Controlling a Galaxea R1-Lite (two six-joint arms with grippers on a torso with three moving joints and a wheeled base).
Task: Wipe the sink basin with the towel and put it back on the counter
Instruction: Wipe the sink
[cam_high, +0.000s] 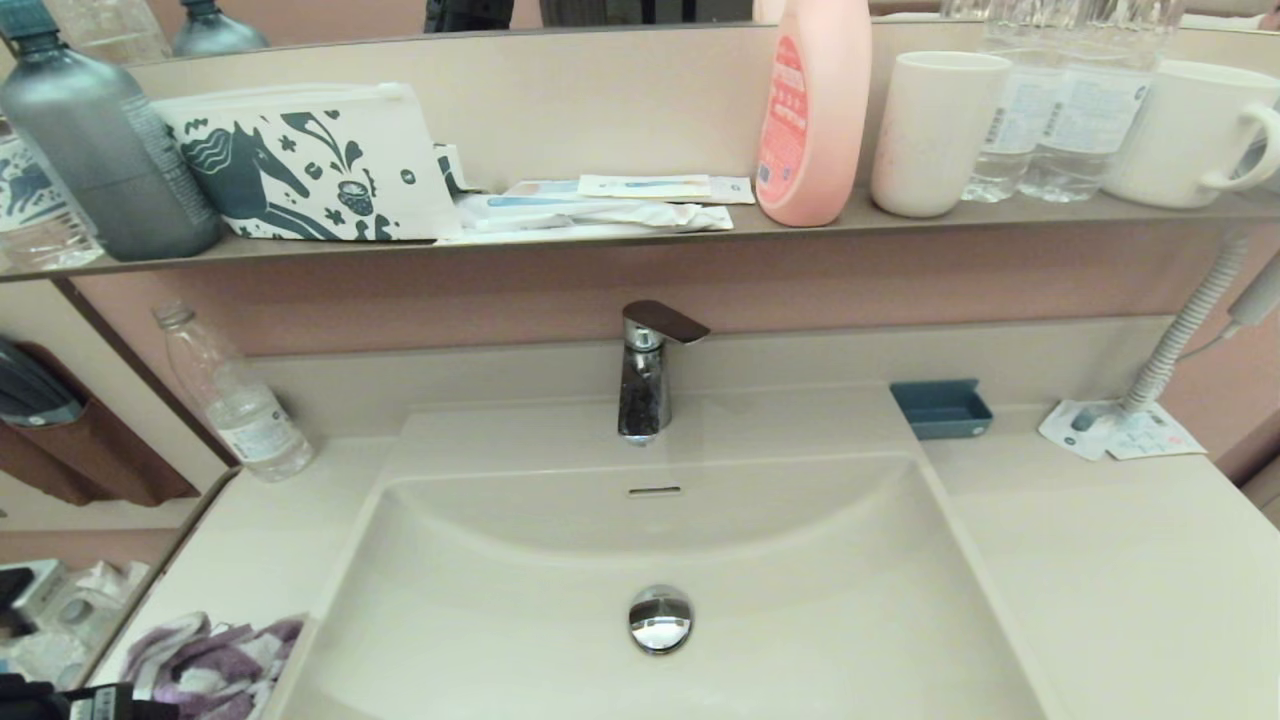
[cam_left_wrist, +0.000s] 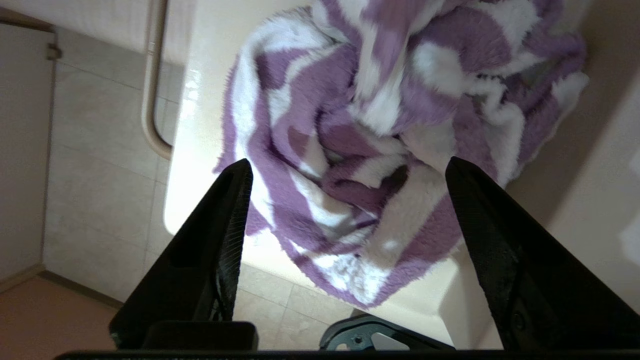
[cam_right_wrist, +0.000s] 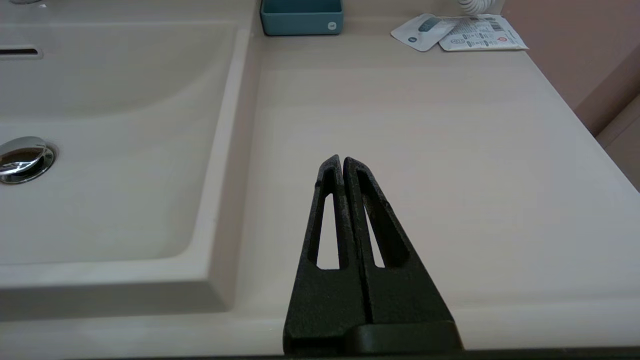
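Left gripper (cam_left_wrist: 345, 167) hovers over the towel (cam_left_wrist: 380, 145), fingers spread wide, one black fingertip on each side of the crumpled heap, nothing clamped between them; whether the tips touch the cloth cannot be told. The wrist camera looks down past the counter (cam_left_wrist: 210, 105) edge to the tiled floor below. Towel is bunched in purple and white folds at the front-left corner of the counter, part of it hanging over the front edge. In the head view the towel (cam_high: 215, 665) shows at bottom left, just beside the sink basin (cam_high: 800, 600), outside the bowl, and only a dark bit of the left arm shows at the bottom-left corner. Right gripper (cam_right_wrist: 342, 159) is low over the bare counter (cam_right_wrist: 450, 165) on the right of the basin, fingers pressed together tip to tip, holding nothing; it is out of the head view. Basin has the chrome drain plug (cam_high: 660, 618) near the centre and the overflow slot (cam_high: 654, 491) on the back wall, under the faucet (cam_high: 648, 375). A blue tray (cam_high: 942, 408) sits at the back of the counter right of the faucet, paper sachets (cam_high: 1120, 432) further right. A clear bottle (cam_high: 235, 400) stands at back left. The shelf (cam_high: 600, 240) above carries a horse-print pouch (cam_high: 310, 165), a pink bottle (cam_high: 815, 110), a cup (cam_high: 935, 130) and a mug (cam_high: 1190, 130).
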